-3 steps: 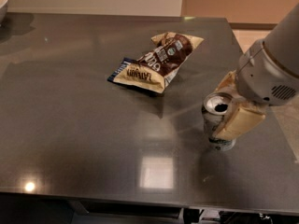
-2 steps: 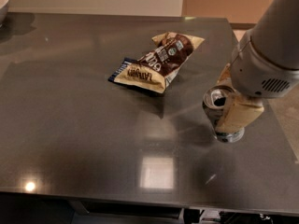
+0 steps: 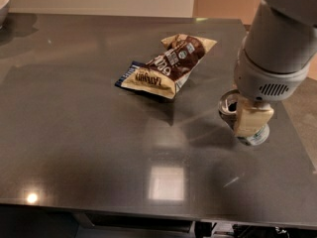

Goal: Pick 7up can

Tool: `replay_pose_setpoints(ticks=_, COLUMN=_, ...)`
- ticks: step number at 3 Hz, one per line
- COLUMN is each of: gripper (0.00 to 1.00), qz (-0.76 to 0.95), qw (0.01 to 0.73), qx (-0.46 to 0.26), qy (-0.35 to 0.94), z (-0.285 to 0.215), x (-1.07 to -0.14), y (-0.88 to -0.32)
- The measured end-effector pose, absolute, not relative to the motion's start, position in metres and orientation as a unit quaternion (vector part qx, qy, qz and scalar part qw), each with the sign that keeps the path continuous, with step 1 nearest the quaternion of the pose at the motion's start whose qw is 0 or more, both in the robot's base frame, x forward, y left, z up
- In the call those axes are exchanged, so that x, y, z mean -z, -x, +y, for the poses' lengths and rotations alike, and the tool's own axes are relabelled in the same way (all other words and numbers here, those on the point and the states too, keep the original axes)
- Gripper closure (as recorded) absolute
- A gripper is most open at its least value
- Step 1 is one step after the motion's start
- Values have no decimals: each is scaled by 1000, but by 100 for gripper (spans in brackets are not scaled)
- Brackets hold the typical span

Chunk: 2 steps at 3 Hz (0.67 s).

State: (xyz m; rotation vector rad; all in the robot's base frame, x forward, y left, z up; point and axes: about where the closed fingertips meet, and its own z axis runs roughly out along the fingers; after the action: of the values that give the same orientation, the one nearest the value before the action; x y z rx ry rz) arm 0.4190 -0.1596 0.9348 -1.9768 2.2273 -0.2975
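At the far 10 o'clock corner of the table [image 3: 74, 148], just the edge of a bowl [image 3: 3, 4]. Near the centre, toward 1 o'clock, a crinkled snack bag [image 3: 166, 66], lying flat and well apart from the work. Out at 3 o'clock, close to the right edge, the can [image 3: 228, 104], silver top showing and leaning toward 10 o'clock, base kicked out toward 4 o'clock. Right over it, the gripper [image 3: 247, 125] hanging from the arm [image 3: 277, 53], closed on the can as far as can be judged: one cream finger [image 3: 252, 118] flat against the near side, its partner hidden behind.

Probably light, thin-walled and smooth: easy to dent under a hard squeeze, easy to slip or spin in a loose one. Best held across the middle of the body, below the top rim, with a moderate squeeze. Weight hard to call without knowing how full.

Against a second ago: arm swung higher and more upright, finger shifted slightly toward 12 o'clock, can no longer standing straight but tilted, base carried along with the finger. Bag and bowl unmoved.
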Motion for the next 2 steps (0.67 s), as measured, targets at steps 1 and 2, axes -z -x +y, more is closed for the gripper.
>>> replay_pose_setpoints(ticks=1, gripper=100, qz=745, qw=43, qx=106, qy=657, z=-167, x=-916, y=-425)
replay_pose_setpoints(ticks=2, gripper=82, qz=742, qw=13, qx=112, qy=661, z=-170, x=-900, y=-428)
